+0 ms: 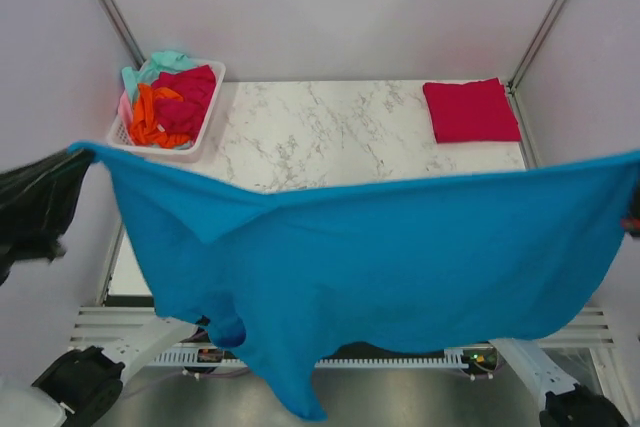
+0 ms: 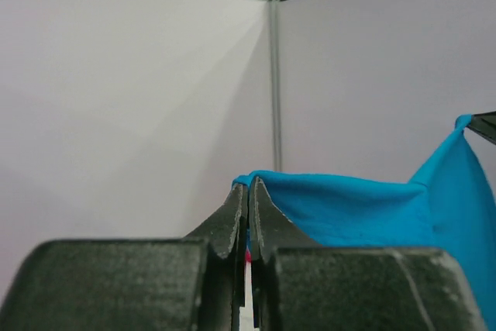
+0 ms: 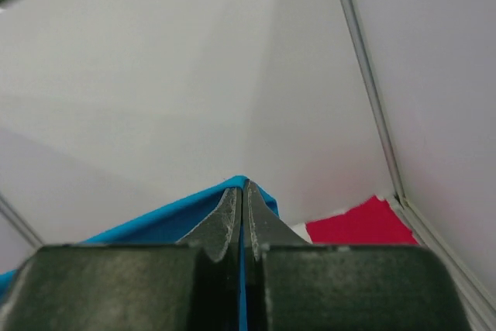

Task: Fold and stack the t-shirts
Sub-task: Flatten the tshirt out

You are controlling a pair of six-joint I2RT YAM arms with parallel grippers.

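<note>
1. Top view: a teal-blue t-shirt (image 1: 380, 257) hangs in the air, stretched wide from 9 o'clock to 3 o'clock and covering the near half of the marble table (image 1: 320, 132).
2. The shirt's top edge is pulled nearly straight and sags slightly in the middle. The body hangs down, with one tail dropping lowest at about 6 o'clock.
3. The left gripper (image 2: 248, 184) has its jaws closed tight on the shirt's corner at 9 o'clock. In the wrist view, blue cloth comes out right at the fingertips.
4. The right gripper (image 3: 242, 185) has its jaws pinched on the opposite corner at 3 o'clock, with a blue hem running between the pads. In the top view only a sliver of this gripper shows at the frame edge.
5. A crimson t-shirt (image 1: 470, 110) lies folded into a flat square on the table's far corner at 2 o'clock, well apart from the held shirt.
6. A white basket (image 1: 205, 132) stands at 10 o'clock on the table's far-left corner.
7. The basket holds crumpled shirts: a magenta-red shirt (image 1: 190, 97) on top, an orange shirt (image 1: 150, 117) beside it, a mint shirt (image 1: 165, 62) at the far end, and a pink shirt (image 1: 125, 112) at the left rim.
8. Pale enclosure walls (image 1: 330, 7) surround the table.
</note>
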